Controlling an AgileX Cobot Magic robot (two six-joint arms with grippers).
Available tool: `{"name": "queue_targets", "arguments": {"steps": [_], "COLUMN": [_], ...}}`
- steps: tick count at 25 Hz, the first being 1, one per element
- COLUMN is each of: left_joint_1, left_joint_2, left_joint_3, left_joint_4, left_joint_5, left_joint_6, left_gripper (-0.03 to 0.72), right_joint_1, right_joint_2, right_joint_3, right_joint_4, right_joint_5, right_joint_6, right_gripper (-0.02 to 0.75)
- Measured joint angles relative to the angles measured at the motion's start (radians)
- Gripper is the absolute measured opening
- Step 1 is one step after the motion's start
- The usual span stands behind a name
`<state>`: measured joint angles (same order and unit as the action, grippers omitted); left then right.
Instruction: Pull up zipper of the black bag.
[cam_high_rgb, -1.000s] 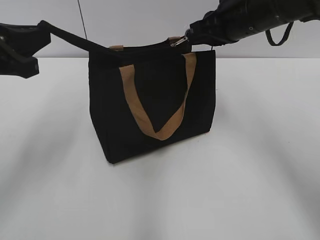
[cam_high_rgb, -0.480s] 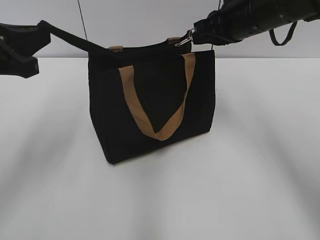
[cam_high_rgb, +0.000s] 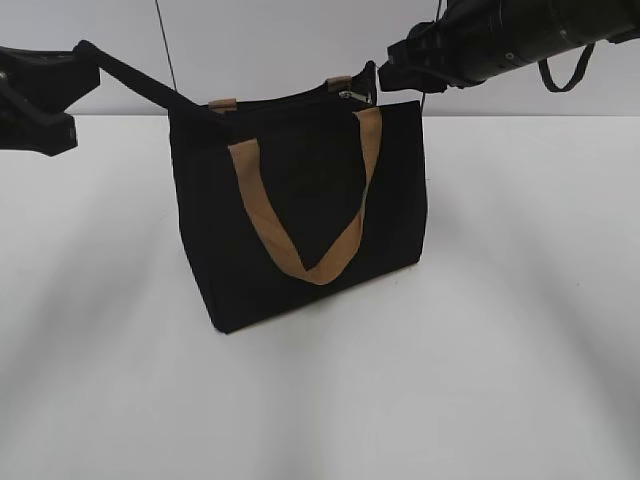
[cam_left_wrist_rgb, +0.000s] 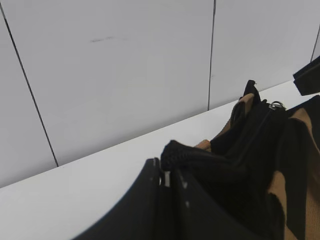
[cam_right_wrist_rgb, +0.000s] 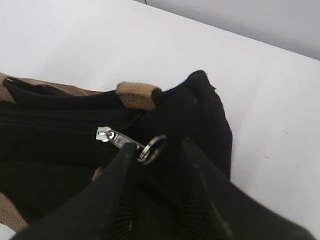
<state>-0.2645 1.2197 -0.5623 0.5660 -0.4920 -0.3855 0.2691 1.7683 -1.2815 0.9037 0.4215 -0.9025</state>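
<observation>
The black bag (cam_high_rgb: 300, 215) stands upright on the white surface (cam_high_rgb: 500, 350), between the two end effectors. Its top is drawn closed along the zipper (cam_right_wrist_rgb: 60, 127), so nothing of its inside shows and I cannot tell whether it holds anything.

The right end effector (cam_right_wrist_rgb: 157, 150) sits at the bag's top corner with its fingers (cam_right_wrist_rgb: 122, 160) spread a little apart. The silver pull (cam_right_wrist_rgb: 117, 138) lies just beside the nearer finger, and its ring (cam_right_wrist_rgb: 152, 146) sits in the gap between the two; whether the finger actually touches the pull is unclear, and nothing is clamped.

The left end effector (cam_left_wrist_rgb: 167, 177) is at the opposite top corner. Its fingers are drawn together on a bunched fold of the bag's black fabric (cam_left_wrist_rgb: 182, 155), with the rest of the bag stretching away beyond it. A tan handle (cam_high_rgb: 300, 225) hangs in a loop down the bag's near face, below both end effectors.
</observation>
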Motion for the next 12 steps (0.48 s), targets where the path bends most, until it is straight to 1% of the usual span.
{"name": "queue_targets", "arguments": {"steps": [2,4,6,10,12], "left_joint_1": [0.0,0.0,0.0,0.0,0.0], "left_joint_2": [0.0,0.0,0.0,-0.014,-0.03], "left_joint_3": [0.0,0.0,0.0,0.0,0.0], "left_joint_4": [0.0,0.0,-0.001,-0.001,-0.008], "left_joint_5": [0.004,0.012,0.03,0.093,0.125], "left_joint_6": [0.0,0.0,0.0,0.0,-0.001], "left_gripper": [0.039,0.075,0.136,0.295,0.361], "right_joint_1": [0.0,0.0,0.0,0.0,0.0], "right_joint_2": [0.0,0.0,0.0,-0.012,-0.026], "right_joint_3": [0.0,0.0,0.0,0.0,0.0], "right_joint_4": [0.0,-0.001,-0.003,-0.032,-0.047], "right_joint_5": [0.002,0.003,0.008,0.015,0.02], "right_joint_6": [0.0,0.0,0.001,0.002,0.002], "right_gripper": [0.255,0.288,0.3,0.306,0.306]}}
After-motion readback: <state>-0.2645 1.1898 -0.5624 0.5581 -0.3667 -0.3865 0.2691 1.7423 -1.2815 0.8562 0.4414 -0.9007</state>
